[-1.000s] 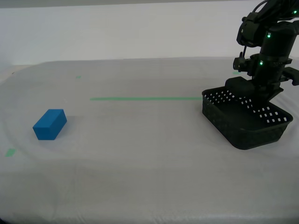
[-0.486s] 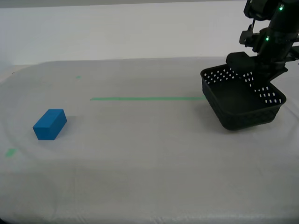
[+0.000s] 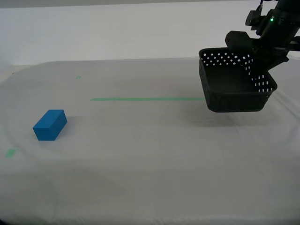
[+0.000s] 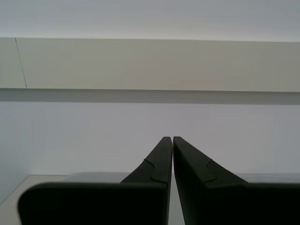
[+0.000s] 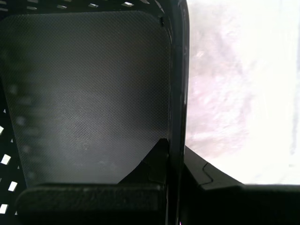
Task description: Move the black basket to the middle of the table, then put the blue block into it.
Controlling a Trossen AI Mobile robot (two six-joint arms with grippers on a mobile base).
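The black basket (image 3: 234, 86) hangs in the air above the table (image 3: 150, 159) at the exterior view's right, tilted a little. My first gripper (image 3: 257, 50) is shut on its far rim. In the first wrist view the fingers (image 5: 154, 161) pinch the basket's wall (image 5: 174, 93), with its dark floor beside them. The blue block (image 3: 49, 124) lies on the white cloth at the exterior view's left, far from the basket. My second gripper (image 4: 172, 140) is shut on nothing and faces a pale wall; it does not show in the exterior view.
A green tape line (image 3: 145, 99) runs across the table's middle, ending under the basket. Small green marks sit at the exterior view's left (image 3: 10, 152) and far left (image 3: 78, 77). A white wall stands behind the table.
My first gripper has lifted the basket off the table. It rose and shifted slightly toward the exterior view's left. The blue block has not moved.
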